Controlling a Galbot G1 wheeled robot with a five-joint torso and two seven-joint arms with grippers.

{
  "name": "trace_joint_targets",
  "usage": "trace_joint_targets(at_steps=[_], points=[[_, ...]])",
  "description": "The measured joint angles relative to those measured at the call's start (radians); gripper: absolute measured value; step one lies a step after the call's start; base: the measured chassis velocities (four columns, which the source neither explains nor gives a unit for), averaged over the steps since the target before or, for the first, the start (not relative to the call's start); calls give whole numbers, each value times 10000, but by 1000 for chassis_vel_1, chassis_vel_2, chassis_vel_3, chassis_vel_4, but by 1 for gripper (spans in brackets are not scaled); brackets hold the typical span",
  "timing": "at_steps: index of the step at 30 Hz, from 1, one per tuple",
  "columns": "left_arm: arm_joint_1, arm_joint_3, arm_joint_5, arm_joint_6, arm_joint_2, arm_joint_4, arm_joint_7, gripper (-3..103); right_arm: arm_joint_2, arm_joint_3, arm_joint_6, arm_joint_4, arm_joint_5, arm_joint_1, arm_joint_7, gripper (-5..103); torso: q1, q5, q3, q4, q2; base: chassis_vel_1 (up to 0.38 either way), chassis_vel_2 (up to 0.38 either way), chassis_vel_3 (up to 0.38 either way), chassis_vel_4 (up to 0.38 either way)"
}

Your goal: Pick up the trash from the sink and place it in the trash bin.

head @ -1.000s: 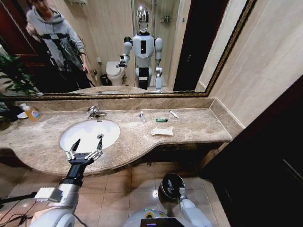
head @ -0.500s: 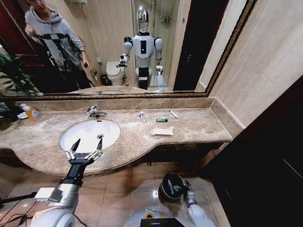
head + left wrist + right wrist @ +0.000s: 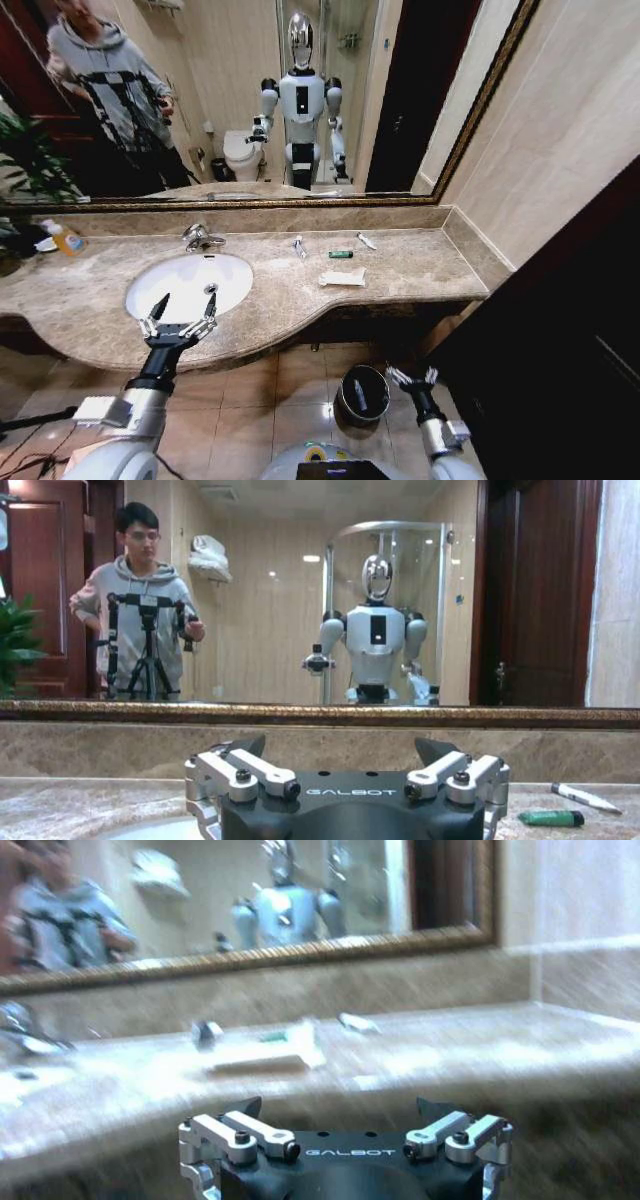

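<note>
The trash lies on the brown counter right of the sink [image 3: 188, 285]: a flat white packet [image 3: 343, 278], a short green tube [image 3: 341, 254], a tiny bottle [image 3: 298, 245] and a thin white sachet [image 3: 367, 241]. My left gripper [image 3: 180, 315] hangs open over the basin's front rim, holding nothing. The left wrist view has the left gripper [image 3: 340, 746] facing the mirror, with the green tube [image 3: 550, 818] and sachet [image 3: 585, 798] off to one side. At about counter height, my right gripper [image 3: 412, 378] is open just right of the black trash bin [image 3: 362, 392]. From there the right gripper [image 3: 340, 1104] faces the packet [image 3: 255, 1061].
A chrome tap [image 3: 200, 237] stands behind the basin, and an orange soap bottle [image 3: 63, 237] sits at the counter's far left. A dark door or cabinet [image 3: 560, 340] closes off the right side. The wall mirror [image 3: 250, 100] reflects the robot and a person behind a tripod.
My right arm has swung up from beside the bin, so its open gripper now stands to the bin's right. The left gripper and the litter have not moved.
</note>
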Motion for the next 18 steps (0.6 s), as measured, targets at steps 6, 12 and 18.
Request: trace_joint_targets(at_steps=[6,12,18], points=[[1,0,0,0,0,1,-1,100,-126,-586,-1297,667,74,1621,244,100,2,0,1,3,-1,0,0,0,0],[0,0,0,0,0,1,-1,100,-1139,-1365,-2151,-317,378,4190,408,100,3,3,2,5,-3,0,0,0,0],[0,0,0,0,0,0,-1,100,-1545,-2021,-3161,-1555,829,5790,520,100,3,2,2,4,-3,0,0,0,0]])
